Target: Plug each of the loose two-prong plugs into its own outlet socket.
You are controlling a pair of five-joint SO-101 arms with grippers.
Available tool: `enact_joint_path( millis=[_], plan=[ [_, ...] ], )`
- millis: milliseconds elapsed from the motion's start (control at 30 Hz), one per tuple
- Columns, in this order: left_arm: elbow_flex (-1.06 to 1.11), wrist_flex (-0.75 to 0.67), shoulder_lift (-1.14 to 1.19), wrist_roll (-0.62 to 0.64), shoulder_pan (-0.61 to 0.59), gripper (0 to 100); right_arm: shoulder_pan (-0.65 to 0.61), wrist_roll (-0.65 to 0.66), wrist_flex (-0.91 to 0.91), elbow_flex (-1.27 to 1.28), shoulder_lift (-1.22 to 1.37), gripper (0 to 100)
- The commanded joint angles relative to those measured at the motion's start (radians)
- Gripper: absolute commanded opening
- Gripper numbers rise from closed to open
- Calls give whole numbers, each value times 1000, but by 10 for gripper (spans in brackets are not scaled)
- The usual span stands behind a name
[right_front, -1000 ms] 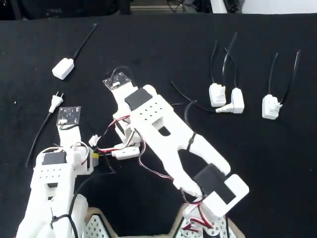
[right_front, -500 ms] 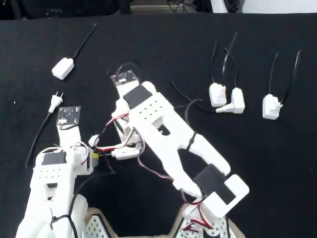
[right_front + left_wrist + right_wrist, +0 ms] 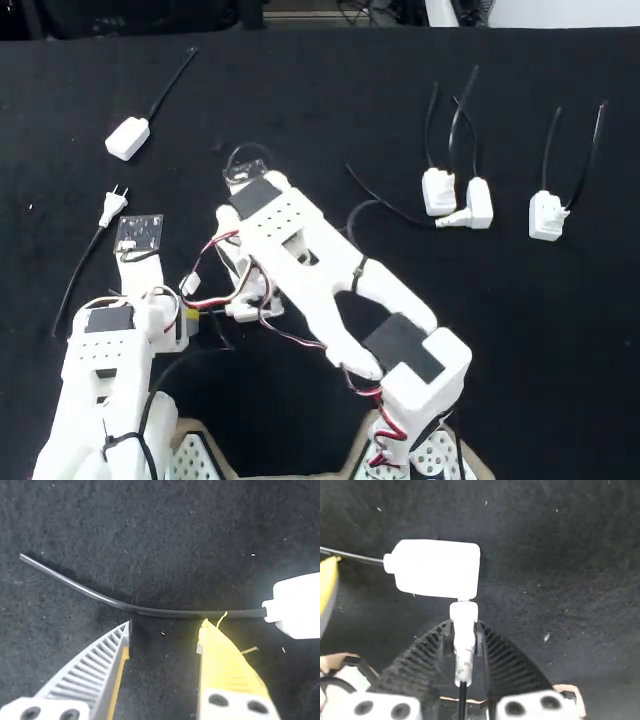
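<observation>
the right gripper (image 3: 464, 636) is clamped on a white two-prong plug (image 3: 463, 611), its black ribbed fingers pinching the plug's body while the lead trails back between them. the plug's nose sits right against the face of the white socket (image 3: 437, 569), with only a thin stub showing between the two, so i judge the prongs are in but perhaps not pressed fully home. beside the socket, where its black lead (image 3: 100, 596) leaves it, the left gripper (image 3: 165, 630) stands open, with a grey and a yellow finger both just short of that lead and not pinching it. over the last second the right arm (image 3: 300, 250) has swung over toward the left arm (image 3: 105, 350), its elbow end shifting most, while the left arm has kept still. that reads as the push driving the plug into the socket, so this pair looks close to done. well apart from the socket, beyond the left arm, a loose plug (image 3: 113, 205) lies with its prongs bare and a spare socket (image 3: 127, 138) lies just past it, likely the next pair. far from the socket the other way, three more white blocks (image 3: 545, 215) lie with their leads fanned out, and i cannot tell whether all are mated
</observation>
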Motion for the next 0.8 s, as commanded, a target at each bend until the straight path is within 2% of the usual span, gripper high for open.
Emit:
enact_joint_path(
  millis=[0,167,767],
  plan=[
    [-4,-15,-17,-6,-12,223,12,-71,43,-111,13,11],
    [-4,-15,-17,-6,-12,223,11,-87,94,-182,48,11],
    [-4,-15,-17,-8,-12,223,66,-104,37,-189,114,11]
  ],
)
